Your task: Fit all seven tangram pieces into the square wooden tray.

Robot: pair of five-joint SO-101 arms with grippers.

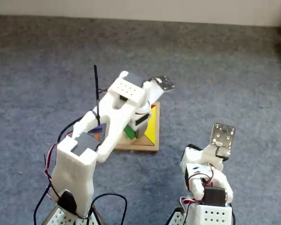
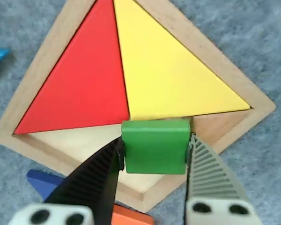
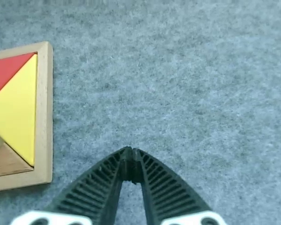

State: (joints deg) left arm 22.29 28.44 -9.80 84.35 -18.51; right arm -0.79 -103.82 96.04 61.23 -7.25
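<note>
Over the tray (image 2: 225, 68), the left tool (image 2: 155, 143) pinches the green square (image 2: 154, 157) by two opposite sides. The red triangle (image 2: 79, 79) and yellow triangle (image 2: 173, 70) are already seated. The square's top edge meets their shared line, with one corner near where they join.

Step in hand: seating the square, probably third of seven. Cannot tell if it lies flat on the tray floor.

Next move likely calls for pressing it down level, spreading the tool, then lifting straight off.

A blue piece (image 2: 42, 183) and an orange piece (image 2: 129, 218) wait on the bench just beside the tray.

The right tool (image 3: 131, 168) is pressed together, empty, and well apart.
</note>
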